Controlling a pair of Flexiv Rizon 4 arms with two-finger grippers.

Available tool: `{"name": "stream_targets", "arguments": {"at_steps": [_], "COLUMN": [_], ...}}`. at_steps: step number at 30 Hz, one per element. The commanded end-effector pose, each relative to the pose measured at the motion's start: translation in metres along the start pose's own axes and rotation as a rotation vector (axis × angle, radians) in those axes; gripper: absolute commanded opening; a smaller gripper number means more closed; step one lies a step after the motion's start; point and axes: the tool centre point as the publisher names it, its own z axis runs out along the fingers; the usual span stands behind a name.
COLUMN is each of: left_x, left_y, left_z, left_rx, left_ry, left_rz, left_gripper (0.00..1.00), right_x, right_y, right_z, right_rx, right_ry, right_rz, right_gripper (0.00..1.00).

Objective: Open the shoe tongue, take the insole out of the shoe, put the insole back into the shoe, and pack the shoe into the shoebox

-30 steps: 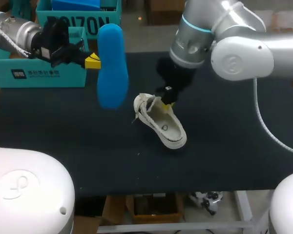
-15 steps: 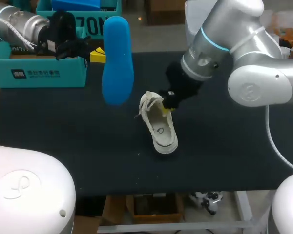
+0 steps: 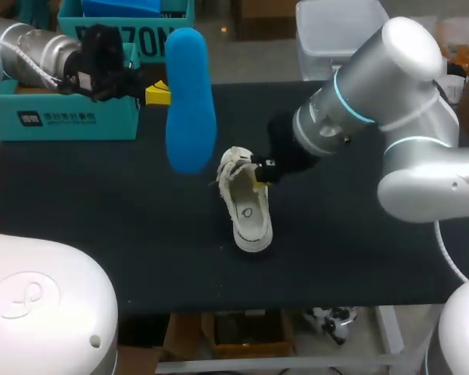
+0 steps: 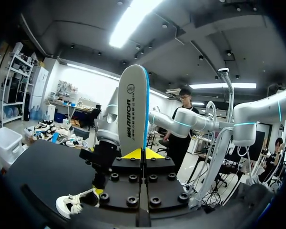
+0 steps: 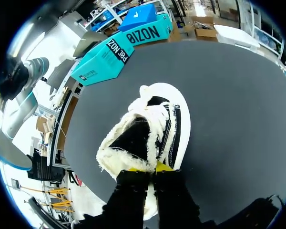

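Note:
In the head view my left gripper (image 3: 158,94) is shut on the edge of a blue insole (image 3: 189,101), holding it upright in the air over the table's back left. In the left wrist view the insole (image 4: 133,112) rises straight up from that gripper (image 4: 138,154), pale top side facing the camera. A white shoe (image 3: 245,208) with fluffy lining lies on the black table, opening upward. My right gripper (image 3: 258,172) is shut on its rim at the far end. In the right wrist view the shoe (image 5: 169,126) lies just ahead of that gripper (image 5: 150,167). An open teal shoebox (image 3: 62,117) stands at back left.
A second teal box (image 3: 152,35) with a blue lid stands behind the first, past the insole. Bare black tabletop (image 3: 359,250) stretches right of and in front of the shoe. My right arm (image 3: 375,86) reaches over the table's back right.
My right gripper has turned the shoe, swinging its free end from front right to straight toward the front edge. The right arm's elbow swung right. The left arm lifted the insole slightly.

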Motion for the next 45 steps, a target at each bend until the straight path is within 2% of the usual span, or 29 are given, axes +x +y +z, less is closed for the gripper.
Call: {"name": "stream_targets", "arguments": {"at_steps": [1, 9, 10, 11, 18, 26, 30, 34, 40, 45], "left_x": [0.002, 0.003, 0.003, 0.003, 0.007, 0.013, 0.019, 0.026, 0.036, 0.04], "left_y": [0.0, 0.003, 0.004, 0.004, 0.006, 0.008, 0.01, 0.014, 0.021, 0.03], "left_z": [0.004, 0.004, 0.004, 0.003, -0.001, -0.002, 0.001, 0.004, 0.003, 0.004], "left_rx": [0.006, 0.026, 0.03, 0.033, 0.04, 0.032, 0.006, -0.023, -0.052, -0.083], "left_ry": [-0.006, 0.004, 0.001, 0.003, -0.005, -0.013, -0.011, -0.016, -0.024, -0.015], "left_rz": [0.0, -0.007, -0.008, -0.009, -0.003, 0.029, 0.098, 0.172, 0.273, 0.363], "left_gripper": [0.0, 0.0, 0.0, 0.0, 0.0, 0.0, 0.0, 0.0, 0.0, 0.0], "right_x": [0.002, 0.0, 0.001, 0.001, -0.001, 0.001, -0.002, -0.002, -0.001, -0.001], "right_y": [-0.008, -0.014, -0.014, -0.014, -0.023, -0.023, -0.02, -0.014, -0.009, -0.009], "right_z": [0.009, 0.023, 0.024, 0.024, 0.015, -0.016, -0.029, -0.038, -0.058, -0.058], "right_rx": [-0.275, -0.287, -0.288, -0.289, -0.285, -0.266, -0.24, -0.157, -0.115, -0.115], "right_ry": [0.001, 0.036, 0.041, 0.044, 0.031, 0.01, 0.048, 0.084, 0.064, 0.064], "right_rz": [0.018, 0.042, 0.044, 0.042, 0.032, -0.005, -0.034, -0.052, -0.08, -0.08], "right_gripper": [0.0, 0.0, 0.6, 1.0, 1.0, 1.0, 1.0, 1.0, 1.0, 1.0]}}
